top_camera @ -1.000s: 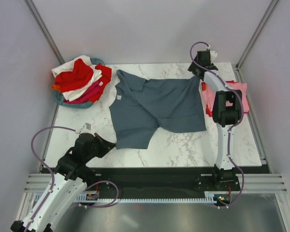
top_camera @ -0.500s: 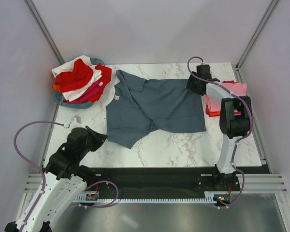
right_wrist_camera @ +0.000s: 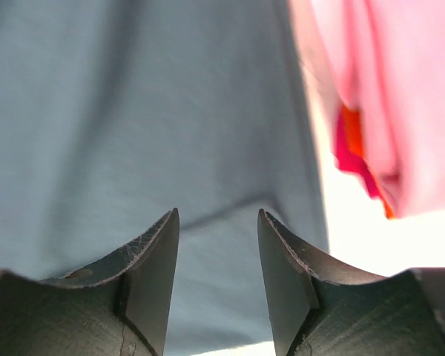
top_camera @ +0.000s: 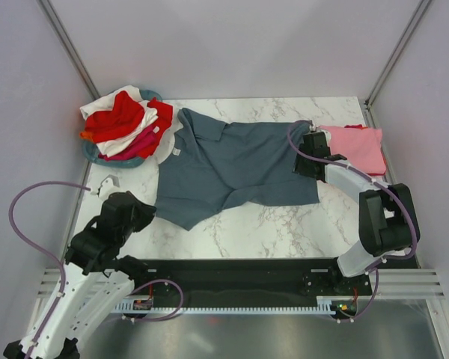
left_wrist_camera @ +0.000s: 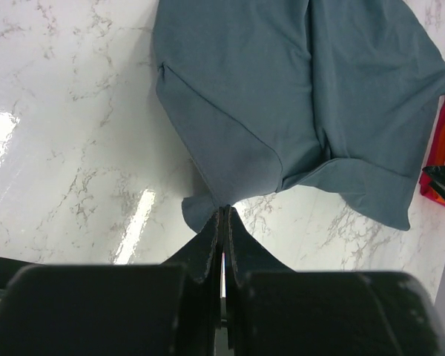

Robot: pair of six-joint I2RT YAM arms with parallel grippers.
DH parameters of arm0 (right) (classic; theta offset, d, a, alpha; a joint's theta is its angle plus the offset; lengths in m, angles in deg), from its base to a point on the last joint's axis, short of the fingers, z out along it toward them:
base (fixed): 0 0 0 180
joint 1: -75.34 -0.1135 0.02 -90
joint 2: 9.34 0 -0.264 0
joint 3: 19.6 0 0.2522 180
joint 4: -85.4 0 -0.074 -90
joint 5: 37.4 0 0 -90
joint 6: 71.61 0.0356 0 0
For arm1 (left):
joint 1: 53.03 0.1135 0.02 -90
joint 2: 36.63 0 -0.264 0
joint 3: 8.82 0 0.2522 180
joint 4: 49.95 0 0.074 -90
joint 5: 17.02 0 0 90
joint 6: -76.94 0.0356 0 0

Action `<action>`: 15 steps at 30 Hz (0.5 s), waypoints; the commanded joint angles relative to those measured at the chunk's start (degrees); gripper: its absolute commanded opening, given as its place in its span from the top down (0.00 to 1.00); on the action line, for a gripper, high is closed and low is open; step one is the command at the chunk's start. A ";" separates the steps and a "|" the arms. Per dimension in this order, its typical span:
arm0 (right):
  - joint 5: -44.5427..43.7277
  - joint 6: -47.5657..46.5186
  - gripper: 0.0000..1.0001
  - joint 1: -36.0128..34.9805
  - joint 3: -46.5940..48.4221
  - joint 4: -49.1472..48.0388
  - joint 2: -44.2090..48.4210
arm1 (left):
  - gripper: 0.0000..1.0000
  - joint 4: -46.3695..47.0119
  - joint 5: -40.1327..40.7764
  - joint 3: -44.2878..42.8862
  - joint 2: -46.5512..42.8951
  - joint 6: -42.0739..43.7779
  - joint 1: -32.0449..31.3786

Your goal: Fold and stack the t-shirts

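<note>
A slate blue-grey t-shirt [top_camera: 232,161] lies crumpled across the middle of the marble table [top_camera: 284,224]. My left gripper [top_camera: 151,211] is shut on its near left corner [left_wrist_camera: 208,200] and holds the cloth taut. My right gripper [top_camera: 303,161] is open just above the shirt's right edge [right_wrist_camera: 208,133]; nothing is between its jaws. A folded pink shirt [top_camera: 355,146] lies on an orange-red one [right_wrist_camera: 348,141] at the right. Red, white and magenta shirts [top_camera: 123,120] are heaped in the basket at the back left.
The round teal basket [top_camera: 105,157] stands at the table's back left corner. Grey walls enclose the table on three sides. A small white tag [top_camera: 105,182] lies near the left edge. Purple cables loop from both arms.
My left gripper has pulled the shirt's near left corner back and to the left. My right arm has swung down from the far right corner, low over the shirt's right edge.
</note>
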 commanded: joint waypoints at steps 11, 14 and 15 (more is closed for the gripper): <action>-7.17 -1.17 0.51 0.21 1.53 -0.64 -4.65 | 0.98 -0.32 0.57 -3.34 3.54 4.33 0.34; -7.52 -1.26 0.52 0.21 1.71 -0.64 -5.70 | 0.98 -0.41 0.57 -3.51 3.54 4.77 0.34; -7.52 -1.26 0.52 0.21 1.71 -0.64 -5.96 | 0.98 -0.41 0.57 -3.51 3.54 4.77 0.34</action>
